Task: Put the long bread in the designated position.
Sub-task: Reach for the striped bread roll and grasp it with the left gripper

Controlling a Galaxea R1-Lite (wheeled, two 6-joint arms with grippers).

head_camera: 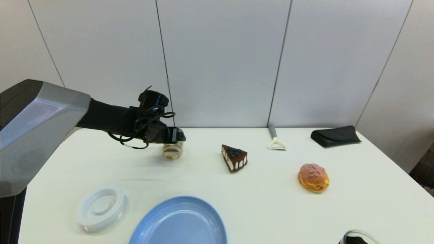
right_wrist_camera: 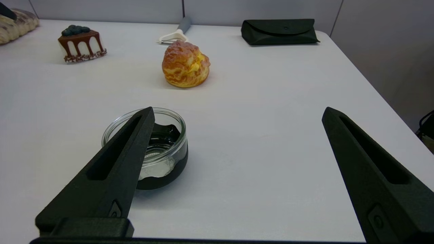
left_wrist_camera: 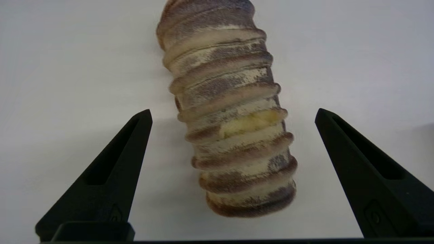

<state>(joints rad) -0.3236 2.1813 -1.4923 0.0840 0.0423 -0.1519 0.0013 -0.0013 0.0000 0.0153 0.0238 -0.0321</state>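
Note:
The long bread (head_camera: 173, 150), a ridged tan loaf with dark stripes, lies on the white table at the back left. My left gripper (head_camera: 177, 136) hangs just over it. In the left wrist view the long bread (left_wrist_camera: 230, 118) runs lengthwise between the two spread fingers (left_wrist_camera: 115, 173), and neither finger touches it; the left gripper (left_wrist_camera: 234, 111) is open. The long bread's end (right_wrist_camera: 17, 23) also shows far off in the right wrist view. My right gripper (right_wrist_camera: 239, 108) is open and holds nothing, low over the table's near right. No mark on the tabletop shows the designated position.
A chocolate cake slice (head_camera: 234, 158) sits right of the bread, an orange puff bun (head_camera: 313, 177) farther right. A peeler (head_camera: 276, 140) and black case (head_camera: 335, 136) lie at the back. A blue plate (head_camera: 179, 222), white ring lid (head_camera: 101, 208) and glass jar (right_wrist_camera: 149, 149) line the front.

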